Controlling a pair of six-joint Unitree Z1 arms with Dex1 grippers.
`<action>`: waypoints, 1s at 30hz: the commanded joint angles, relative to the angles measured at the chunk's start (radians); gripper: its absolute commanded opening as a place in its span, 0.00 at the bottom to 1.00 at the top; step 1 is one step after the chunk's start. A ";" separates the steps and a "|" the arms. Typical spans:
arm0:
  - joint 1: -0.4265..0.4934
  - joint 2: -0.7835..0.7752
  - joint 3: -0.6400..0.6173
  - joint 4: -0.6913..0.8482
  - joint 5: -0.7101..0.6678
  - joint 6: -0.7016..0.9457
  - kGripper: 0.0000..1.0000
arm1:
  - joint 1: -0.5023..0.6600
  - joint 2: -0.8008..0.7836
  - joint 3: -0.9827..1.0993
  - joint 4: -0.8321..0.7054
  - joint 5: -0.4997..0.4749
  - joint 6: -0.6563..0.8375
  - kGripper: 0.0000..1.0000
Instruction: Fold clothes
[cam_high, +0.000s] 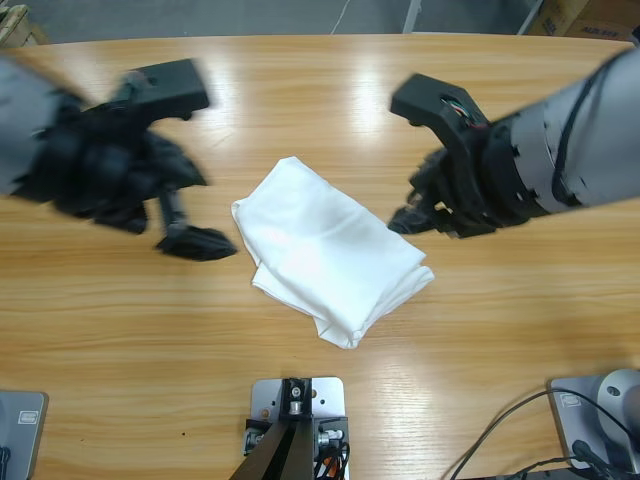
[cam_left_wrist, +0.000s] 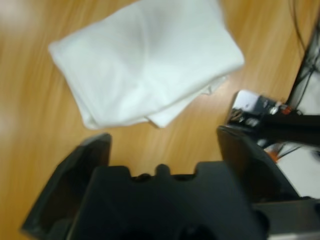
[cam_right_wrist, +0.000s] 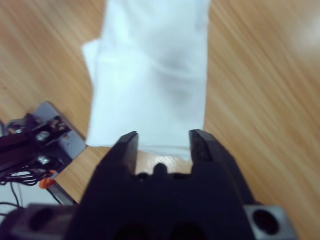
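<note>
On the left of the overhead picture we see the left gripper (cam_high: 195, 240) hanging just beside the folded shirt's left edge, not touching it; a strip of bare wood shows between them. Its own camera shows its jaws spread wide and empty (cam_left_wrist: 162, 147), with the shirt (cam_left_wrist: 145, 62) lying beyond them. In the middle, the white shirt (cam_high: 325, 250) lies folded into a compact, slanted rectangle on the wooden table (cam_high: 320, 90), its layered edges showing at the lower right corner. To the right, the right gripper (cam_high: 415, 215) sits close against the shirt's upper right edge; from its camera its jaws (cam_right_wrist: 164, 145) are parted and hold nothing, with the shirt's (cam_right_wrist: 150, 75) near edge just beyond their tips. Open tabletop surrounds the shirt on every side. Beyond the table's far edge we see grey floor and cardboard boxes (cam_high: 585, 18) at the upper right.
</note>
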 joint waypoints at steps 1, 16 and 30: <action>0.047 0.366 -0.334 0.170 -0.020 0.209 0.66 | 0.110 0.073 0.057 -0.051 -0.067 0.096 0.05; 0.106 0.585 -0.655 0.412 0.010 0.008 0.00 | 0.150 0.127 0.075 -0.059 -0.033 0.111 0.00; 0.081 0.720 -0.733 0.412 -0.019 -0.020 0.00 | 0.206 0.203 0.168 -0.157 -0.012 0.175 0.00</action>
